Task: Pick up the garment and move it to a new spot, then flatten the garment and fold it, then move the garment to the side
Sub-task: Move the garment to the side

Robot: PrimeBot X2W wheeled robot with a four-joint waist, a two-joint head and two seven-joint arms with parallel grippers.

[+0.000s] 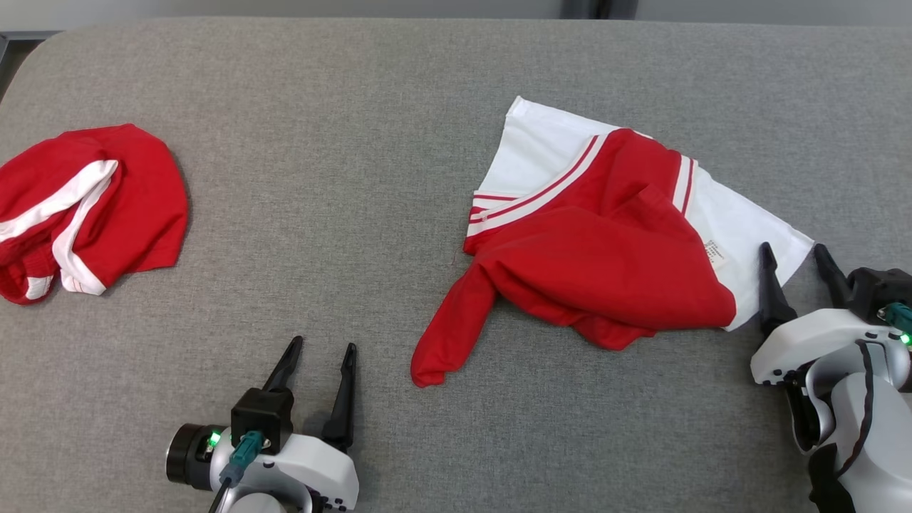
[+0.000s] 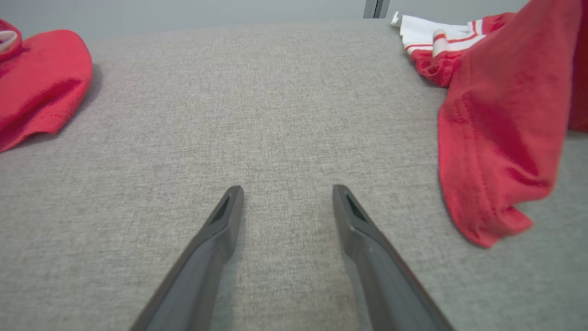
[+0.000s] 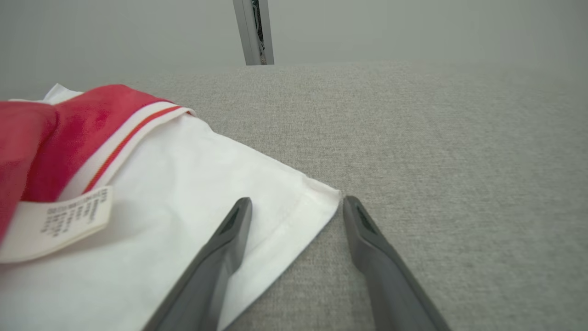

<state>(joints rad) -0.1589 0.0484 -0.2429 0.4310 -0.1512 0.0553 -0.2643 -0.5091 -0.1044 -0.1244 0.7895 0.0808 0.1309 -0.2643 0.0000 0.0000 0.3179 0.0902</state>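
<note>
**Right fingers poised at the white corner, nothing gripped yet**

The garment (image 1: 605,242), a red and white top, lies crumpled on the grey worktop (image 1: 356,107), right of centre. Its red half is thrown over the white half, and one red sleeve (image 1: 449,335) trails towards the near left. A white corner (image 1: 801,242) points out to the right, with a care label (image 1: 714,253) lying just beside the red edge.

The right fingers (image 1: 769,285) are spread wide and hold nothing. In the right wrist view they sit either side of that corner (image 3: 321,202), one finger over the white cloth and the other over bare worktop. The left fingers (image 1: 344,392) are also wide open and empty, low over bare worktop at the near left, near the sleeve end but not touching it. A second garment (image 1: 92,206), red with white bands, lies bunched at the far left, well apart.

The pick-up looks about to begin, and the risks sit in the grip. The corner is thin and flat, so fingers closing too high could slide over it and catch nothing. Closing on only the hem's edge could let it slip out once the weight of the heaped red part comes on. Lifting by one corner would also let the rest hang and twist, which makes flattening harder. I cannot tell whether the near finger already presses on the cloth.
</note>
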